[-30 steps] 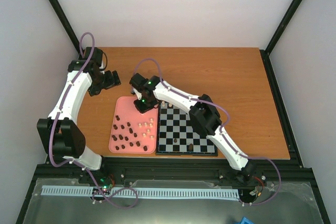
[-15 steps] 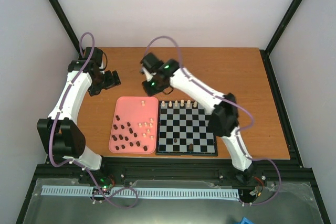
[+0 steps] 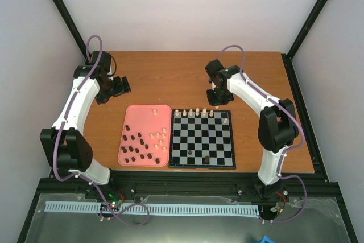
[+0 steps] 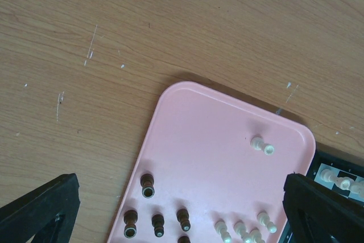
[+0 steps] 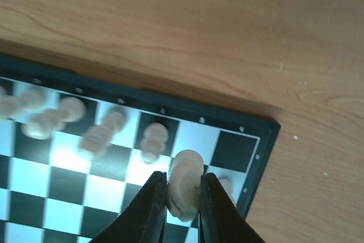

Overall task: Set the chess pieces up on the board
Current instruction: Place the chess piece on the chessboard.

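The right gripper [image 3: 214,101] is clamped on a cream chess piece [image 5: 185,183], pinched upright between both fingers [image 5: 156,197]. It hangs above the 1 o'clock corner of the board [image 3: 202,166]; the piece is clear of the squares. A row of cream pieces [image 3: 193,111] stands along the board's 12 o'clock edge, blurred in the wrist view. Two dark pieces [image 3: 189,153] stand near its 6 o'clock edge. At the board's 9 o'clock, just beside it, lies the pink tray [image 3: 133,119], holding dark pieces [image 3: 136,146] and cream pieces [image 3: 161,136]. One lone cream piece [image 4: 263,145] stands upright near the tray's far edge. The left gripper [image 3: 119,86] hovers at the tray's 11 o'clock over the wooden table [image 3: 256,78], fingers spread wide, holding nothing.
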Controlling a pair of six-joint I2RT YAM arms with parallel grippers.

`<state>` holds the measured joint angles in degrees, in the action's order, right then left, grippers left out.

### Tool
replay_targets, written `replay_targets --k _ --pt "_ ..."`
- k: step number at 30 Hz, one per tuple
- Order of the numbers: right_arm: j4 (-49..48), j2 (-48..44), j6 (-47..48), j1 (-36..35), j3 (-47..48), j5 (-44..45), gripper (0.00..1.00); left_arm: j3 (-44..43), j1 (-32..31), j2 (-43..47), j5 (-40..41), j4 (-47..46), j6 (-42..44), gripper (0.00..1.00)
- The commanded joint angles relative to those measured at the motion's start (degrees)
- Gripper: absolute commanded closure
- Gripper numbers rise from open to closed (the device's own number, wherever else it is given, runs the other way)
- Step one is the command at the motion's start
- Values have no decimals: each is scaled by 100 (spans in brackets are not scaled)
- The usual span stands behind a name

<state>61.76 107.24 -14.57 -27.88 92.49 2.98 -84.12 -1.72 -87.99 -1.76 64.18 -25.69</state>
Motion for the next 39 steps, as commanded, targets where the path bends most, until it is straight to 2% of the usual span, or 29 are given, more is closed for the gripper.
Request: replay_targets --k 1,15,39 --pt "-334 -166 35 120 -362 154 97 -42 36 88 -36 -82 90 0" --pt "-887 1 -3 168 -1201 143 97 -46 35 21 35 -81 108 0" --pt "-1241 274 27 268 -1396 87 95 -124 32 -172 64 -66 117 0"
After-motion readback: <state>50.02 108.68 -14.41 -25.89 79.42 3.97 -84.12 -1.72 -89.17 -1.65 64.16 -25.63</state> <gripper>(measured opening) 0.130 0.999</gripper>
